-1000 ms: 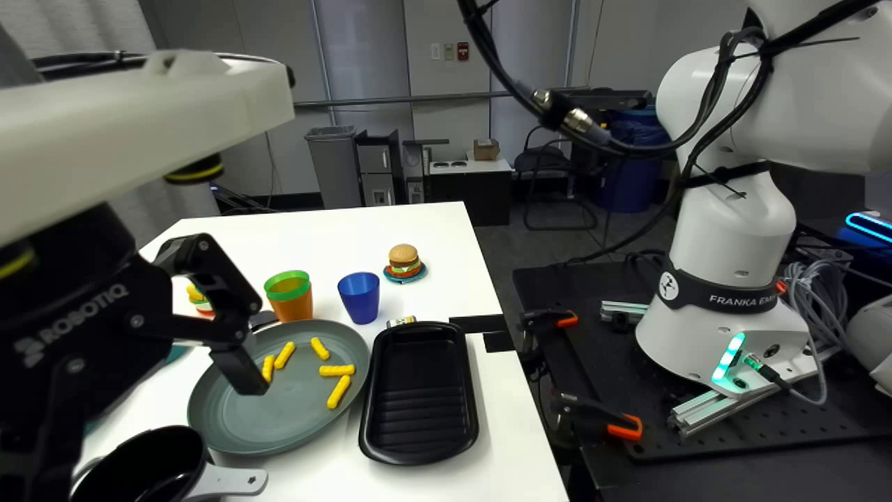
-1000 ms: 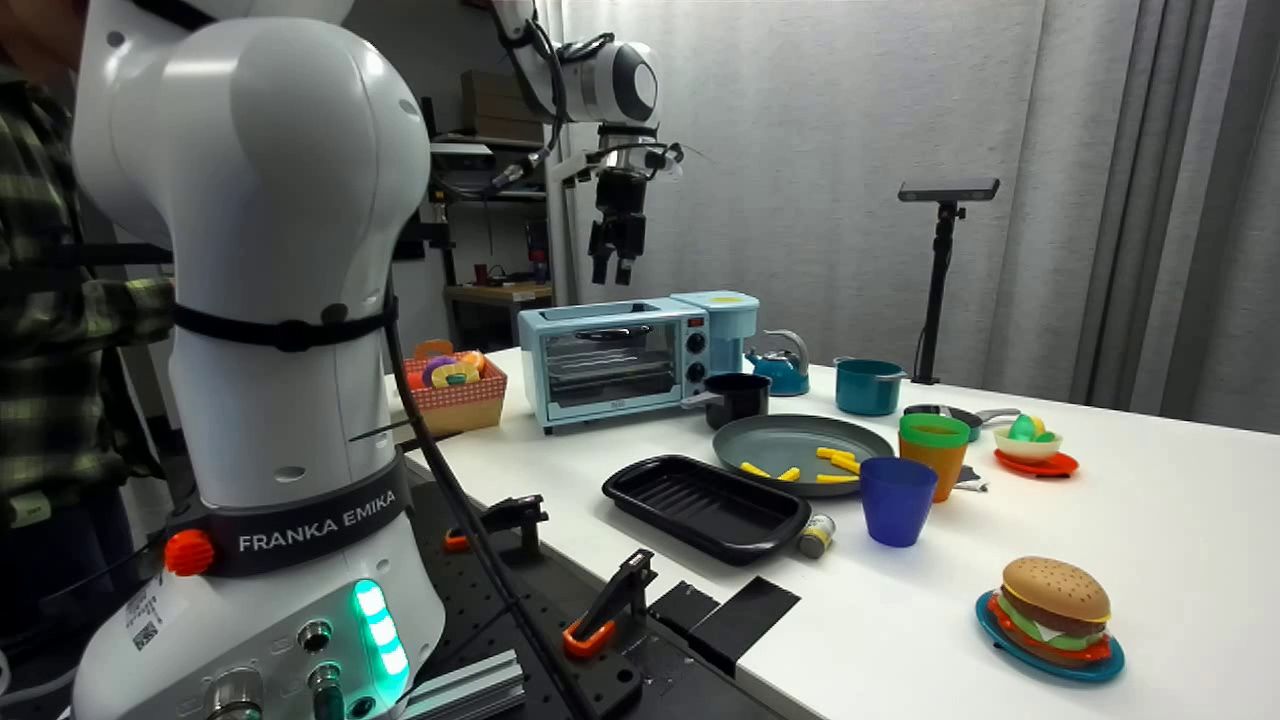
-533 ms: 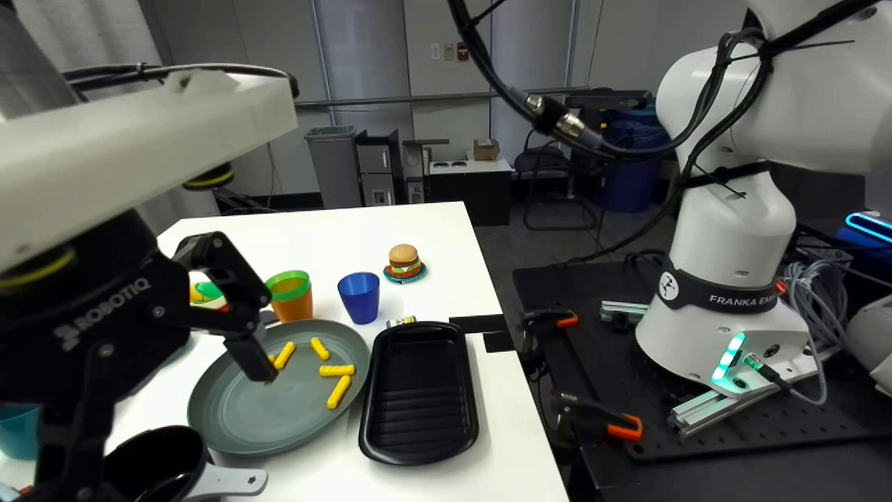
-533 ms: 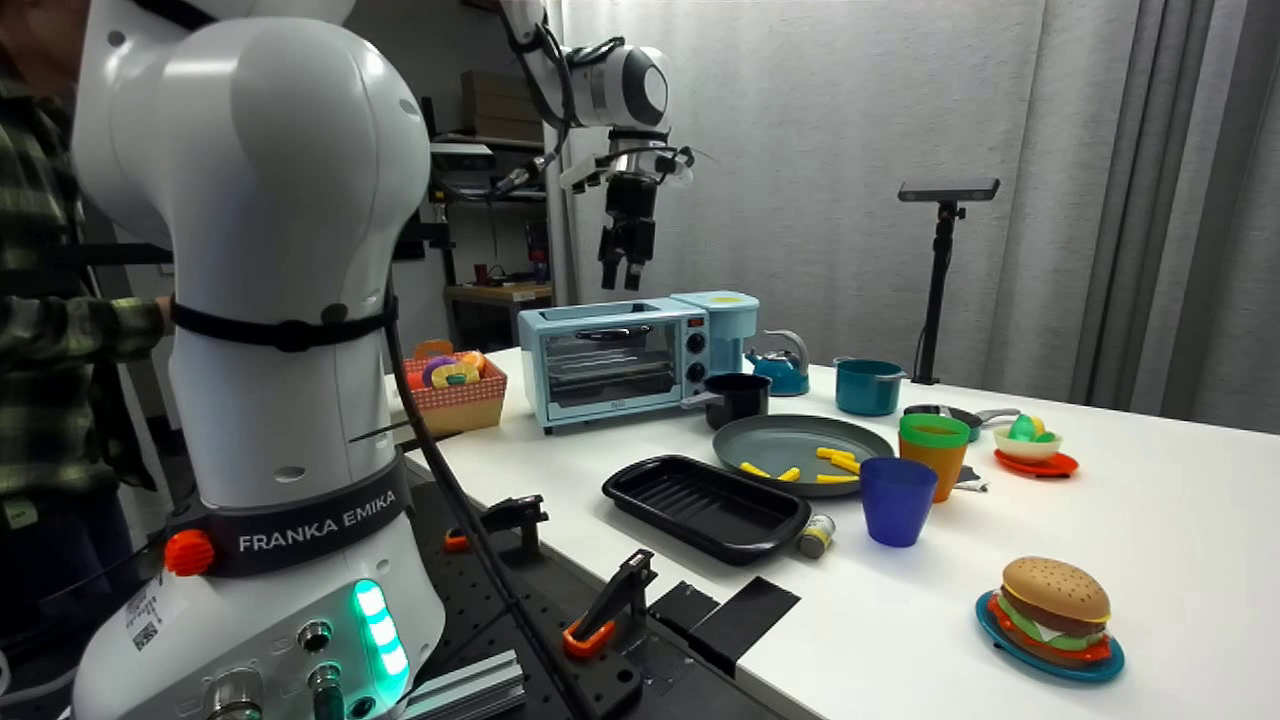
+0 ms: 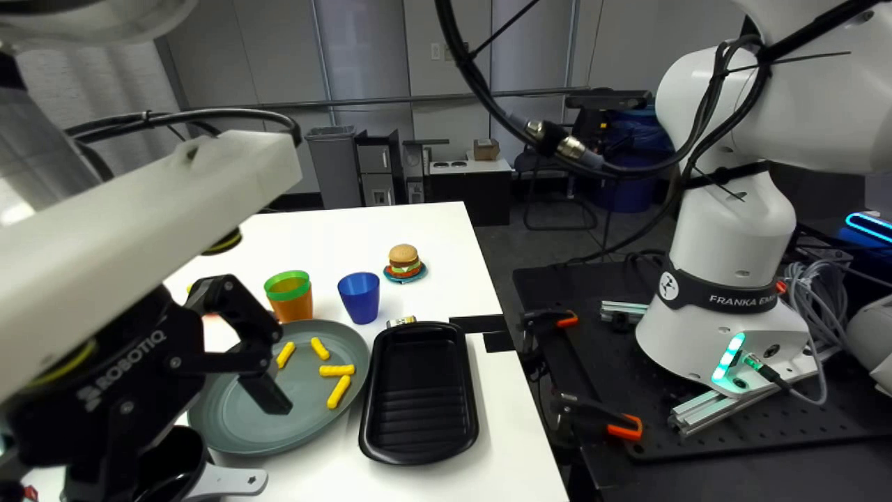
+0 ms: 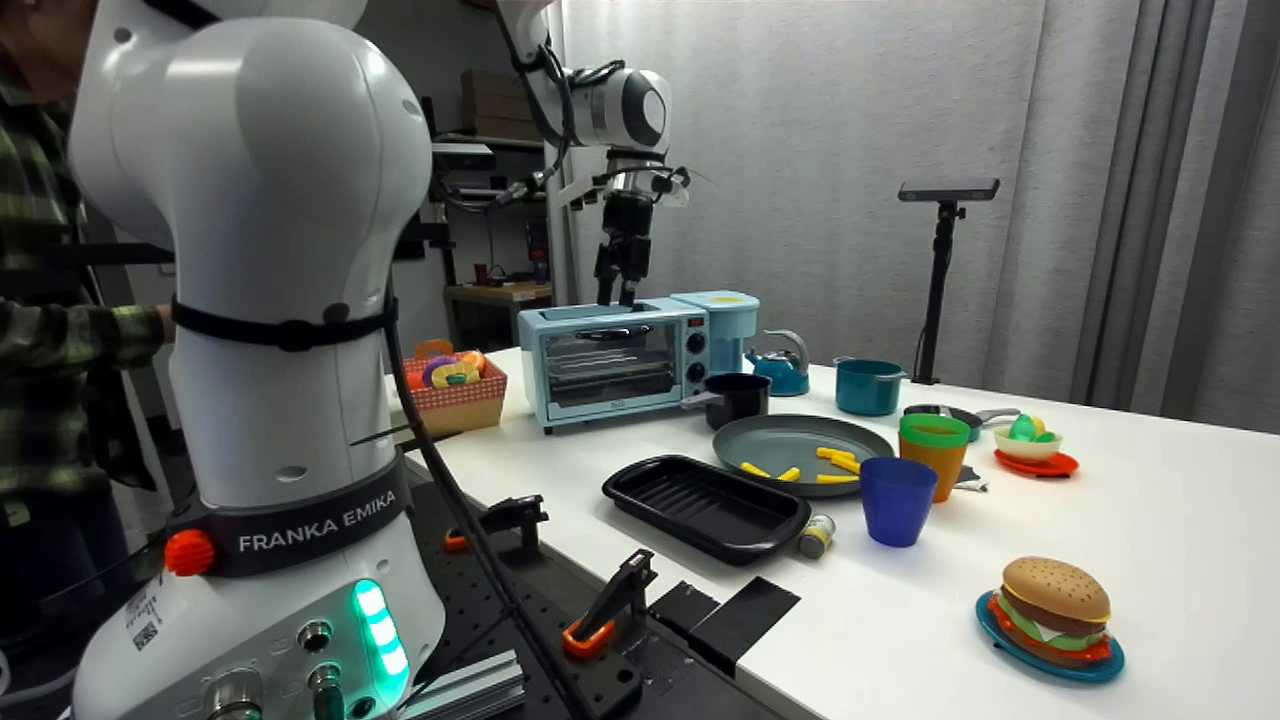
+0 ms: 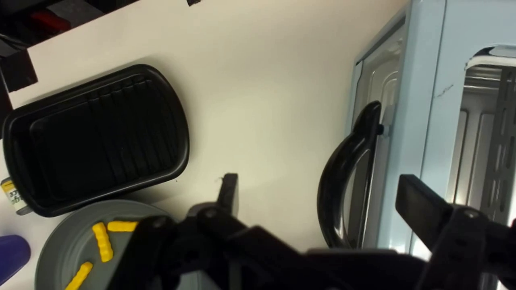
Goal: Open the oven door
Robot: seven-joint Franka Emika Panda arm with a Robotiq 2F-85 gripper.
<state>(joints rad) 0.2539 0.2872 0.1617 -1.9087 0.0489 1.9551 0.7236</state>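
Above the front of the oven [image 7: 419, 121], I saw the end effector [image 7: 318, 189] pointing down, holding nothing, its fingers [image 7: 419, 205] spread wide, presumably to straddle the black handle [image 7: 331, 181] jutting from the oven's closed door [image 6: 610, 372]. On the counter [image 7: 258, 100], the black tray [image 7: 96, 137] lay in front of the oven, well apart, perhaps to leave the door room to drop, though the black pot [image 6: 742, 410] near the oven's knobs [image 6: 697, 342] might catch it.

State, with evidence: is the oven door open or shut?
Shut: in an exterior view, the oven door stands upright against the blue oven, no gap showing.
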